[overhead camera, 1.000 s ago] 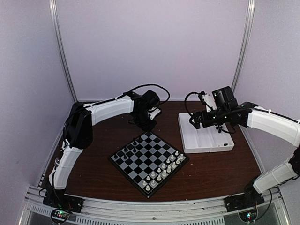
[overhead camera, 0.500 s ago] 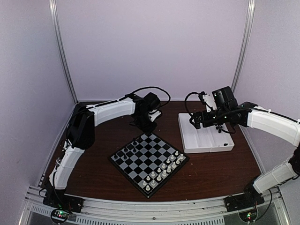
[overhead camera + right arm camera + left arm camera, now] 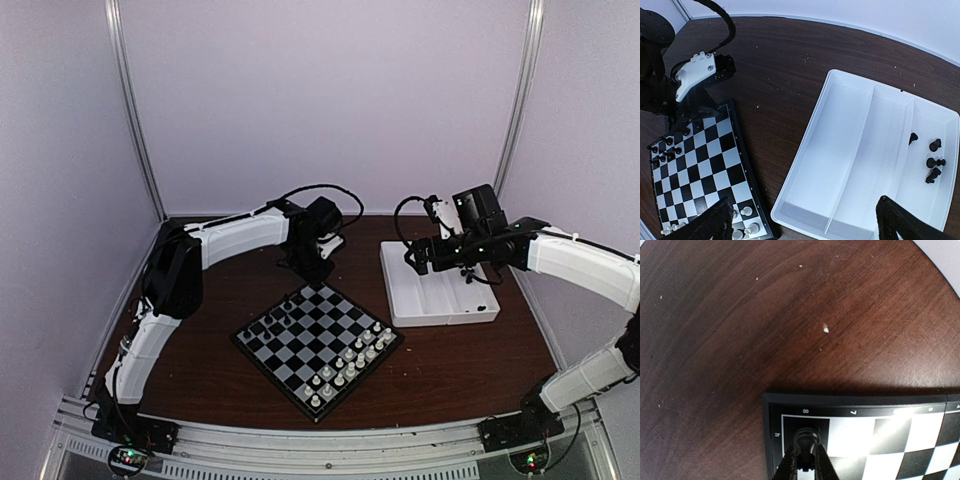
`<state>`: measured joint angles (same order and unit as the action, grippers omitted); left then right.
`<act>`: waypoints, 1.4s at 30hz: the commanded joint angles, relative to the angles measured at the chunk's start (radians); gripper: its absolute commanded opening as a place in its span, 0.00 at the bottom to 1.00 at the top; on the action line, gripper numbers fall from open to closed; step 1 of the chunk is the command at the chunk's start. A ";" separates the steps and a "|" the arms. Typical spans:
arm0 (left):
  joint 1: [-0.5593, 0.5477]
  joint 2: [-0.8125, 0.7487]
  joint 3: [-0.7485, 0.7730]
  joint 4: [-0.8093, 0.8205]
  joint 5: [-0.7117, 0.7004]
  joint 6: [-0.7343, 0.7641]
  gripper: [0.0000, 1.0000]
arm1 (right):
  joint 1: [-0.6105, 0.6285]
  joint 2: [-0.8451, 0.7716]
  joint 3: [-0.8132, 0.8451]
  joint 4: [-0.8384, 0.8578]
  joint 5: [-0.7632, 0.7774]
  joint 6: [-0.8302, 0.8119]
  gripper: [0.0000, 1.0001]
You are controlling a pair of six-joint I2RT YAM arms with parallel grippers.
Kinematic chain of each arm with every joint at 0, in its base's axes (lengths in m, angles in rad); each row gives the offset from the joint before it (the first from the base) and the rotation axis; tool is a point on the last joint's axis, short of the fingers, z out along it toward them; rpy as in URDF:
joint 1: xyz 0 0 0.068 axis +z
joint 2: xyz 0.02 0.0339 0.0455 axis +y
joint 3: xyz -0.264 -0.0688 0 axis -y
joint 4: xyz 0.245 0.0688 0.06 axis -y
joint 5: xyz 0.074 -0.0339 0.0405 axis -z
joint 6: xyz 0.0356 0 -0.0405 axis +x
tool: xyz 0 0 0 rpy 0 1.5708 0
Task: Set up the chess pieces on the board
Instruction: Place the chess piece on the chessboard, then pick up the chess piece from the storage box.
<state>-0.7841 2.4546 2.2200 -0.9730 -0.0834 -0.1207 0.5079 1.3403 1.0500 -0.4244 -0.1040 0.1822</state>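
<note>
While the left gripper (image 3: 805,462) is pressed shut on a black chess piece (image 3: 806,436), that piece is held upright over the corner square of the board (image 3: 790,402), just inside the frame; whether it touches the square cannot be told. Along that same side, further black pieces (image 3: 665,150) are ranged, and white chessmen (image 3: 345,365) are lined up on the opposite side. The right gripper (image 3: 807,222) is spread wide above the white tray (image 3: 850,140), with nothing pinched. Four loose black pieces (image 3: 934,162) are seen lying in one outer compartment of the tray.
</note>
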 commanded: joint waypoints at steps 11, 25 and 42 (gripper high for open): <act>0.010 0.005 0.030 -0.012 -0.002 0.008 0.33 | -0.008 -0.006 0.002 -0.001 0.006 0.000 0.98; 0.009 -0.143 -0.016 0.025 -0.041 -0.001 0.57 | -0.026 0.043 0.051 -0.094 0.126 0.025 1.00; 0.009 -0.642 -0.562 0.377 -0.141 -0.087 0.98 | -0.331 0.303 0.148 -0.149 0.134 0.092 0.55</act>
<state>-0.7803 1.8908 1.7519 -0.7231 -0.1650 -0.1677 0.1955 1.5799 1.1374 -0.5610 -0.0105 0.2611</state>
